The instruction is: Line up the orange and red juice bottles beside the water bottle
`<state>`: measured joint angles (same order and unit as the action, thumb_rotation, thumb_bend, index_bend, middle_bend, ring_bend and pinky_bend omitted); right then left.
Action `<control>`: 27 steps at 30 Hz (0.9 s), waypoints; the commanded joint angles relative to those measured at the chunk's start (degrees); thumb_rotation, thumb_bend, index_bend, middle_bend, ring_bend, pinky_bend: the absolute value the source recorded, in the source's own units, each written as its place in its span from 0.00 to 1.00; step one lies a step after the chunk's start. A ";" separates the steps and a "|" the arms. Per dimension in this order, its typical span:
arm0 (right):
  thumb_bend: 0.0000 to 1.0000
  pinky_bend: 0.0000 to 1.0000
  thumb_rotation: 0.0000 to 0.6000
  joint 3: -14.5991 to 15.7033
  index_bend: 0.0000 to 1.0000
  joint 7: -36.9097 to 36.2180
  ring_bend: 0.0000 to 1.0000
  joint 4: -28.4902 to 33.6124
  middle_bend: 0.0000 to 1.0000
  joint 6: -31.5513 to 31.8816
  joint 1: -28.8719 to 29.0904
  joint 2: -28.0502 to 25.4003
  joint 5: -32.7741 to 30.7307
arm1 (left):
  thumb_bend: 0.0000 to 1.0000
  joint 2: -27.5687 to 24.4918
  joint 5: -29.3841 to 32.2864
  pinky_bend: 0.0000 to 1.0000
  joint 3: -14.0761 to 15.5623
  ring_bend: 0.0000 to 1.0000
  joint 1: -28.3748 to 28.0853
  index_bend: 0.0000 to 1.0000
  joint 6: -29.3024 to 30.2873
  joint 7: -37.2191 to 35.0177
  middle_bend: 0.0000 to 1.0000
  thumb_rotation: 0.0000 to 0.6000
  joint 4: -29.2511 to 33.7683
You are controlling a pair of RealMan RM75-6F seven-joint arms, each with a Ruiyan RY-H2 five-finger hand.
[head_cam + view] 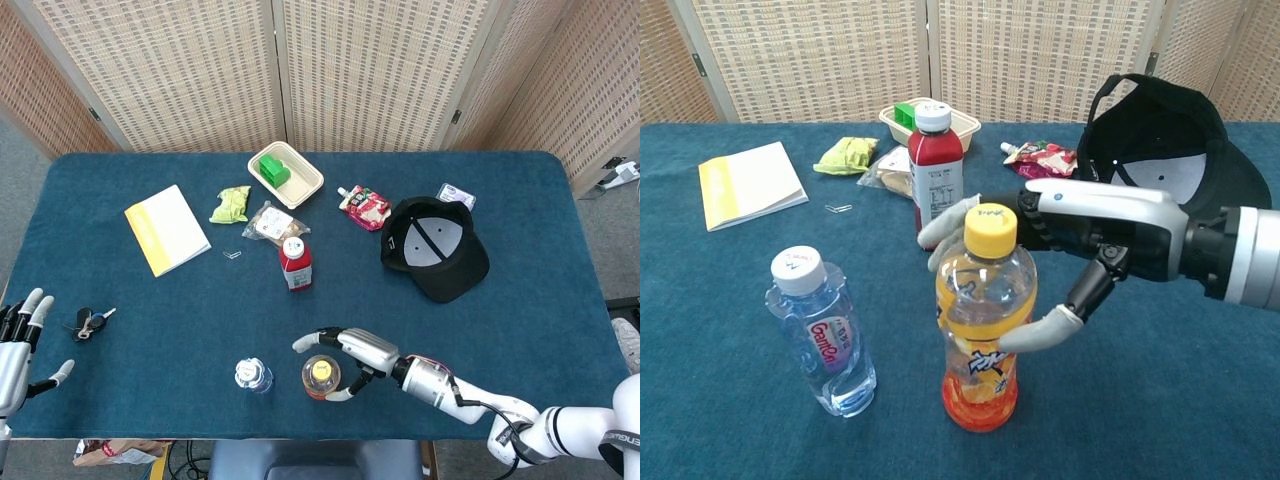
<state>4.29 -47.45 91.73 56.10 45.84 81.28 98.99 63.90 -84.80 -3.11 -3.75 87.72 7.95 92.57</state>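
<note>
The orange juice bottle [320, 376] [982, 330] with a yellow cap stands upright near the front edge, just right of the water bottle [252, 375] [825, 335]. My right hand [358, 352] [1080, 225] is around it with the fingers spread apart behind the cap, off the bottle. Only the thumb tip lies against its side. The red juice bottle [295, 262] [936, 175] stands upright farther back, at mid-table. Over the table's left front corner, my left hand [15, 350] hangs open and holds nothing.
A black cap [435, 245] [1160, 120] lies right of centre, with a red snack pouch [364, 206] beside it. A yellow notebook [166, 229], a green packet [231, 204], a wrapped snack [268, 224] and a tray [290, 176] sit at the back. Keys [88, 322] lie near the left hand.
</note>
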 commanded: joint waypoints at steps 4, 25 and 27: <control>0.15 0.02 1.00 -0.19 0.00 3.18 0.00 1.97 0.05 2.16 -0.51 -2.81 0.32 | 0.17 -0.12 0.00 0.04 -0.04 0.05 -0.10 0.10 -0.18 -0.04 0.02 1.00 0.02; 0.11 0.02 1.00 -8.92 0.00 12.09 0.00 2.39 0.09 4.28 -3.97 -8.51 -14.90 | 0.17 -0.55 -1.30 0.04 0.16 0.05 -0.37 0.10 0.06 0.59 0.02 1.00 1.77; 0.07 0.02 1.00 -10.05 0.00 12.10 0.00 0.18 0.09 2.11 -2.87 -6.82 -16.50 | 0.17 -0.72 -1.41 0.04 0.23 0.05 -0.18 0.10 0.37 0.75 0.02 1.00 2.02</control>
<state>-4.39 -35.55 93.96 60.28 41.82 72.75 83.94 63.22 -86.18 -2.91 -3.98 88.04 8.65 94.53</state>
